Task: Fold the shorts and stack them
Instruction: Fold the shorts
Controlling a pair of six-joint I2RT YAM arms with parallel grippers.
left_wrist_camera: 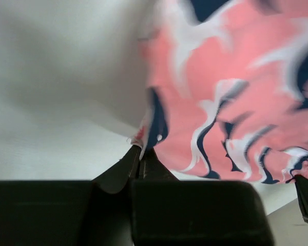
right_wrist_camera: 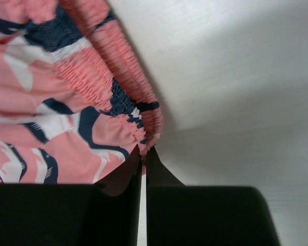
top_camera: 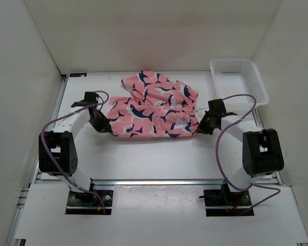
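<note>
Clamped shut on the shorts [top_camera: 151, 110]: left end effector [left_wrist_camera: 140, 152] at a fabric corner, right end effector [right_wrist_camera: 143, 150] at the waistband

Bright, even light with soft shadows; the shorts [left_wrist_camera: 231, 92] look blurred in the left wrist view.

My right gripper [right_wrist_camera: 143, 156] fills the bottom of the view, its two black fingers [right_wrist_camera: 120, 177] pressed together with only a thin slit between them. Their tips pinch the edge of the shorts [right_wrist_camera: 46, 148] right at the gathered waistband [right_wrist_camera: 92, 82], whose ruched pink cloth with navy stitching runs from the tips up towards the top left. The rest of the shorts spreads over the left side, pink with navy and white shapes. To the right lies bare white table [right_wrist_camera: 246, 102], with a soft shadow along the waistband.
</note>
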